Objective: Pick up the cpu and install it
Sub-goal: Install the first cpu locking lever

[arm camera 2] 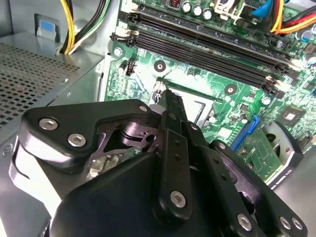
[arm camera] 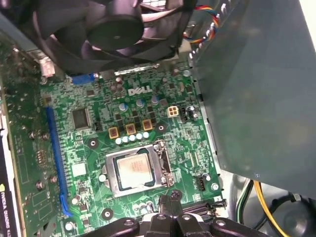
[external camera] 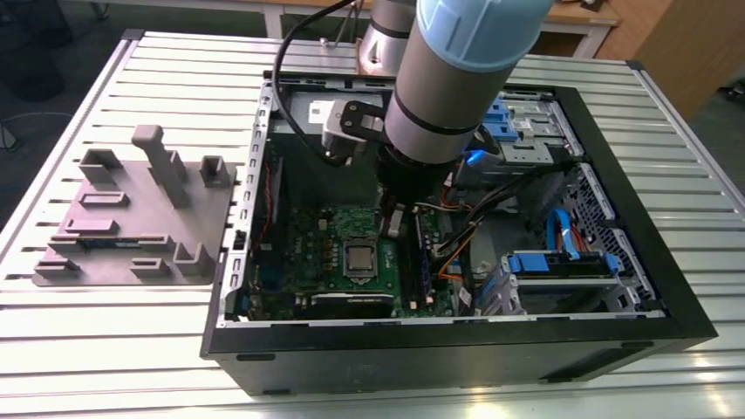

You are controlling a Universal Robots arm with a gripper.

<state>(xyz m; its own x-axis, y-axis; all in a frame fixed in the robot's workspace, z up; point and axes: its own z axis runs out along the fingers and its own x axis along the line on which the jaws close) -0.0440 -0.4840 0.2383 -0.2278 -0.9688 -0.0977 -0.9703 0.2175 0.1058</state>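
We see cpu (arm camera: 133, 172) seated in socket (arm camera: 163, 170) on green motherboard (arm camera: 79, 148), metal top facing up, inside open computer case (external camera: 652, 288) on slatted desk (external camera: 117, 349); in exterior view cpu (external camera: 359, 257) lies just below arm; our gripper (arm camera: 169, 197) hovers just beside socket edge, near cpu, not touching it; fingers (arm camera 2: 170, 101) pressed together, grasping nothing; grey part holder (external camera: 128, 218) sits on desk at exterior view's left, right beside case; black fan (arm camera: 113, 29) beyond motherboard in first wrist view.
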